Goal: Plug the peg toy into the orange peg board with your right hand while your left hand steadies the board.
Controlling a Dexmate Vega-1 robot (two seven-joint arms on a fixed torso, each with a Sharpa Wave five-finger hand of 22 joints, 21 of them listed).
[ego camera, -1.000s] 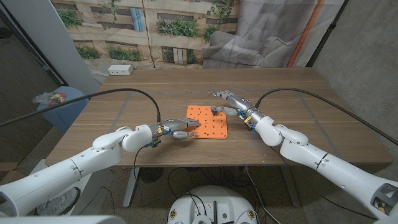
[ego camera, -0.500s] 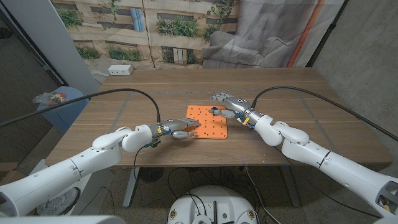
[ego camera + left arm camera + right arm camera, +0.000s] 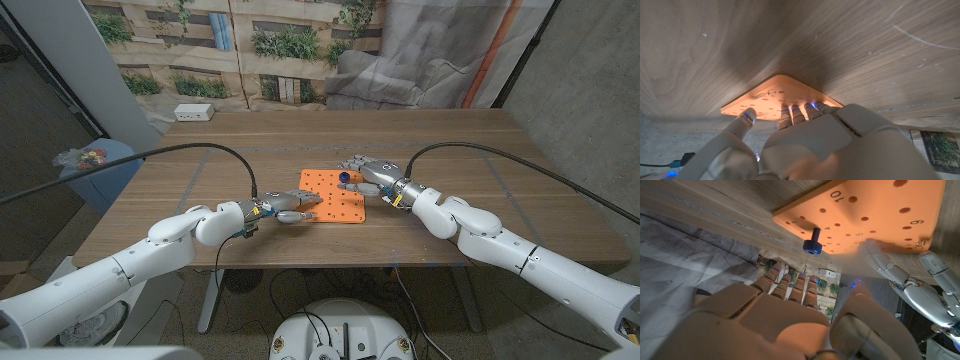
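The robot's right hand (image 3: pixel 372 171) hovers at the far right corner of the orange peg board (image 3: pixel 333 199), fingers loosely spread and gripping nothing. Just beside its fingertips (image 3: pixel 353 162) a small dark blue peg toy (image 3: pixel 344 177) stands upright in a hole near the board's far edge, apart from the hand. In the right wrist view the peg toy (image 3: pixel 813 247) rises from the board (image 3: pixel 875 210) with its round cap toward the camera, close to the printed numerals "10", "4", "5" and "6" that sit among rows of holes.

The left hand (image 3: pixel 285 210) presses on the board's near left part, fingers (image 3: pixel 306 201) stretched forward over the orange surface; the left wrist view shows those fingertips (image 3: pixel 792 107) touching the board (image 3: pixel 771 95) along its edge, where faint lettering is too small to read.

Both white arms reach in across the wooden table (image 3: pixel 200 180), each trailing a black cable (image 3: pixel 160 153). A white power strip (image 3: pixel 192 112) lies near the far left corner of the table. Beside the table on the left stands a blue bin (image 3: pixel 100 165) holding crumpled clear wrapping with small coloured bits.
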